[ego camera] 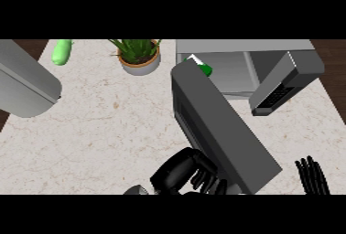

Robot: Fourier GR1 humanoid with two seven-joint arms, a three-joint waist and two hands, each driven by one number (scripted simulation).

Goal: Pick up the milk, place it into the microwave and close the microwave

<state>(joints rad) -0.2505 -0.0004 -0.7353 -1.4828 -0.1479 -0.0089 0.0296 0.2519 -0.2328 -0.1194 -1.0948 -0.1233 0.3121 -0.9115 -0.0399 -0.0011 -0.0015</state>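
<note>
Black left robot hand (pixel 177 171) curled round open microwave door (pixel 223 132)

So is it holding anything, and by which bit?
Nothing is clearly held. The milk stands in the microwave. The left hand is by the near end of the door; gripping or pushing cannot be told. The right hand is free.

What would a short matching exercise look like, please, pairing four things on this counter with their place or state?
Things:
1. milk
2. potted plant
3. cucumber
4. microwave door

Places or states:
a. far left corner of the counter
b. swung open
c. inside the microwave, partly hidden
d. just left of the microwave

Pairs: 1-c, 2-d, 3-a, 4-b.
</note>
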